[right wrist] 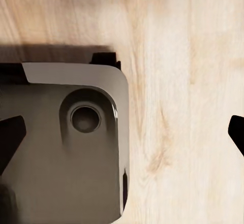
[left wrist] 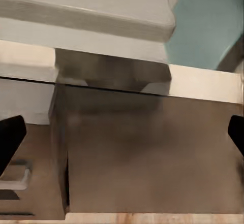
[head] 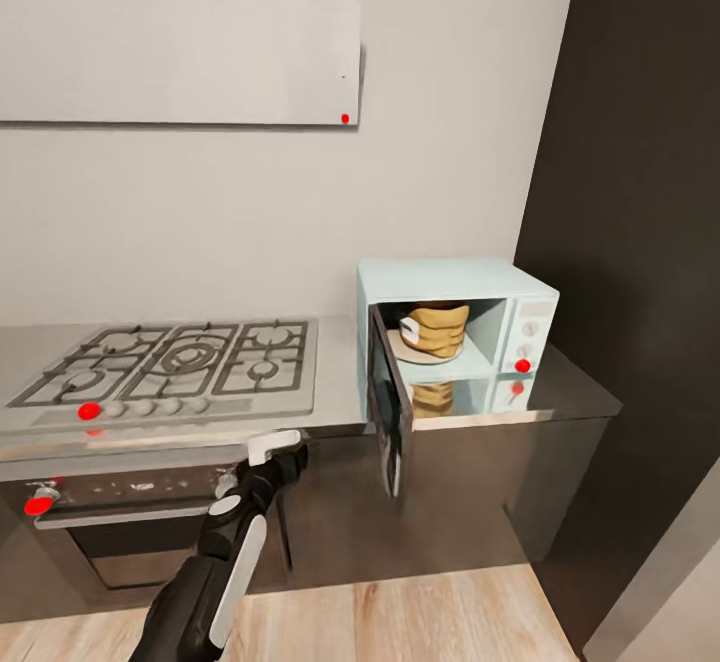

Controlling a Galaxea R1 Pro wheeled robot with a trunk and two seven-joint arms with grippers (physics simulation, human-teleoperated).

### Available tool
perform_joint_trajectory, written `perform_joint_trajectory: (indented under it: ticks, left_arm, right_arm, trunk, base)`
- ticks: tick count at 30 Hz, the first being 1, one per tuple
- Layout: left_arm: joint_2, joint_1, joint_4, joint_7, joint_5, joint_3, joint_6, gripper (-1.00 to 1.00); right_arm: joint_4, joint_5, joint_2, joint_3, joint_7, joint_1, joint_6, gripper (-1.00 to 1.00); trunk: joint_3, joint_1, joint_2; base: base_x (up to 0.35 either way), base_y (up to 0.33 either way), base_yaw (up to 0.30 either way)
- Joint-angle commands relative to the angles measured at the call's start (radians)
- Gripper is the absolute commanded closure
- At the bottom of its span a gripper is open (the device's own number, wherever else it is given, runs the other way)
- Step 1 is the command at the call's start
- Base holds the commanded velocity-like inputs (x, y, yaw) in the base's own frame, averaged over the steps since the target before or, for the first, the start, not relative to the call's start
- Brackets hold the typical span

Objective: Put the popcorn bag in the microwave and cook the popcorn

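Bag [head: 437, 328]: sat on the plate [head: 412, 352] inside the microwave [head: 455, 334] at the worktop's [head: 560, 392] right end; placement judged done. Door [head: 391, 414]: stood open; closing and heating remained. Left gripper [head: 283, 447]: spread, empty, below the worktop edge. Right gripper [right wrist: 122, 132]: spread, empty, over floor [right wrist: 178, 82].

The right tool's two dark fingertips [right wrist: 11, 140] stand wide apart above a pale wooden floor [right wrist: 178, 82] and a grey rounded robot base [right wrist: 66, 148].
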Motion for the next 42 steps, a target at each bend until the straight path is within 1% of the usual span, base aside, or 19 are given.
perform_joint_trajectory:
  ticks: [1,6,13,15,16,19,21,25,27,30,32,36,40,41,42]
  left_arm:
    - [0.001,-0.001,-0.001,0.009,0.011,-0.003,0.004,-1.0]
    - [0.0,0.0,-0.001,0.005,0.013,-0.008,0.003,-1.0]
    - [0.001,0.0,-0.003,-0.001,0.013,-0.012,0.001,-1.0]
    - [0.003,0.0,-0.004,-0.001,0.012,-0.033,0.001,-1.0]
    - [0.008,0.0,-0.006,-0.001,0.013,-0.061,0.001,-1.0]
    - [0.014,0.0,-0.006,-0.008,0.013,-0.085,0.002,-1.0]
    - [0.016,-0.001,-0.007,-0.034,0.014,-0.089,0.002,-1.0]
    - [0.02,-0.002,-0.008,-0.12,0.014,-0.09,0.001,-1.0]
    - [0.021,-0.001,-0.007,-0.149,0.014,-0.09,0.001,-1.0]
    - [0.022,-0.002,-0.006,-0.239,0.014,-0.09,0.0,-1.0]
    - [0.022,-0.001,-0.005,-0.266,0.013,-0.09,0.0,-1.0]
    - [0.022,-0.001,-0.005,-0.274,0.006,-0.09,0.0,-1.0]
    - [0.018,-0.001,-0.011,-0.266,0.008,-0.09,0.002,-1.0]
    - [0.018,-0.001,-0.012,-0.265,0.008,-0.09,0.002,-1.0]
    - [0.018,-0.001,-0.012,-0.265,0.008,-0.09,0.002,-1.0]
  right_arm:
    - [0.001,0.009,0.0,-0.009,0.002,-0.001,0.002,-1.0]
    - [0.001,0.009,0.0,-0.009,0.002,-0.001,0.002,-1.0]
    - [0.001,0.009,0.0,-0.009,0.003,-0.001,0.002,-1.0]
    - [0.001,0.009,0.0,-0.009,0.003,-0.001,0.002,-1.0]
    - [0.001,0.009,-0.001,-0.009,0.003,-0.001,0.002,-1.0]
    - [0.001,0.009,-0.002,-0.009,0.003,-0.001,0.002,-1.0]
    - [0.001,0.009,-0.002,-0.009,0.002,-0.001,0.002,-1.0]
    - [0.001,0.009,-0.002,-0.009,0.002,-0.001,0.002,-1.0]
    - [0.001,0.009,-0.002,-0.009,0.002,-0.001,0.002,-1.0]
    - [0.001,0.009,-0.002,-0.009,0.002,-0.001,0.002,-1.0]
    - [0.001,0.009,-0.002,-0.009,0.002,-0.001,0.002,-1.0]
    - [0.0,0.008,-0.003,-0.009,0.002,-0.001,0.002,-1.0]
    - [0.001,0.004,0.001,-0.01,0.004,-0.001,0.006,-1.0]
    - [0.001,-0.009,0.001,-0.01,0.004,-0.001,0.006,-1.0]
    - [0.001,-0.03,0.001,-0.01,0.005,-0.001,0.007,-1.0]
  trunk:
    - [-0.001,0.001,-0.001]
    - [0.001,0.001,-0.001]
    - [0.005,0.001,-0.001]
    - [0.006,0.001,-0.001]
    - [0.006,0.001,-0.001]
    - [0.008,0.001,-0.001]
    - [0.009,0.001,-0.001]
    - [0.011,0.001,-0.001]
    - [0.012,0.001,-0.001]
    - [0.013,0.001,-0.001]
    - [0.014,0.001,-0.001]
    - [0.016,0.001,-0.001]
    - [0.018,0.001,-0.001]
    - [0.019,0.001,-0.001]
    - [0.019,0.001,-0.001]
  base:
    - [0.322,0.0,-0.165]
    - [0.27,0.0,-0.217]
    - [0.029,0.0,-0.232]
    - [0.001,0.0,-0.233]
    - [0.0,0.0,-0.232]
    - [0.0,0.0,-0.232]
    - [0.0,0.0,-0.233]
    - [0.0,0.0,-0.232]
    - [0.0,0.0,-0.232]
    - [0.0,0.0,-0.232]
    - [0.0,0.0,-0.232]
    - [0.0,0.0,-0.232]
    - [0.002,0.0,-0.232]
    - [0.061,0.0,-0.232]
    - [0.119,0.0,-0.233]
